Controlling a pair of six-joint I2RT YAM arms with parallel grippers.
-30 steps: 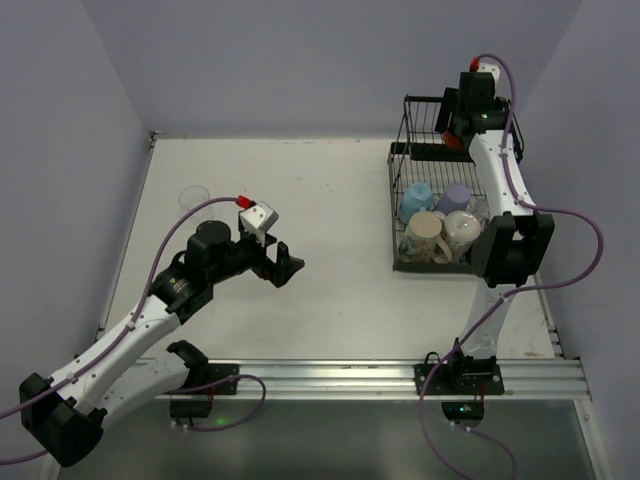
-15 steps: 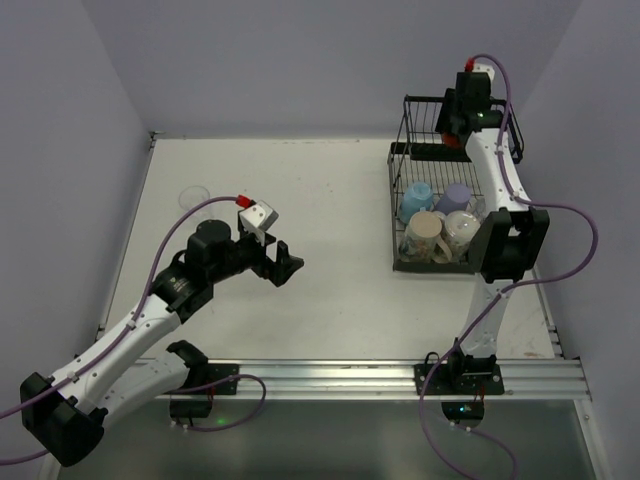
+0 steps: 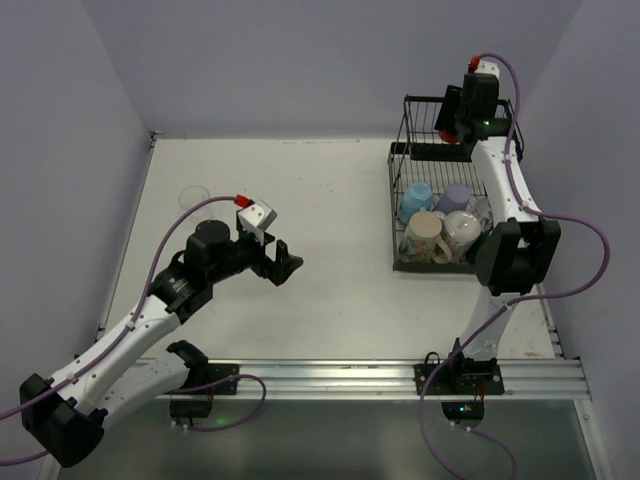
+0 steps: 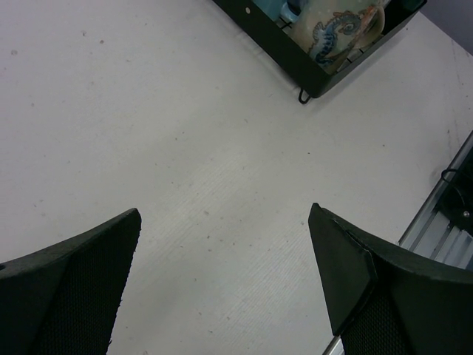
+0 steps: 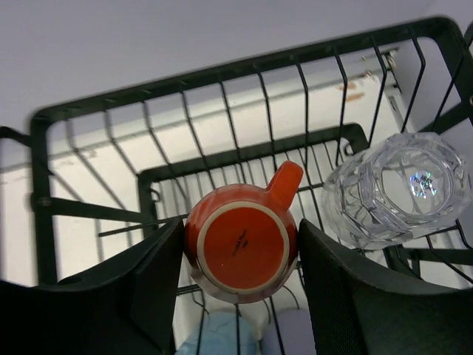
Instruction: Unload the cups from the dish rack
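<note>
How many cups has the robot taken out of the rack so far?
Maybe one: what looks like a clear glass stands on the table. Now the right fingers pinch the upside-down orange-red mug in the top basket of the rack. A glass beside it and several cups in the lower tray are left. The left fingers wait open.

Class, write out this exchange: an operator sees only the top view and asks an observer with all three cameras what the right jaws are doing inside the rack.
Operator: From above I can't see between the right jaws. What is there?
Observer: An orange mug, base up, with the jaws against both its sides.
Operator: Is anything next to it?
Observer: A clear glass, also upside down, on the mug's handle side.
</note>
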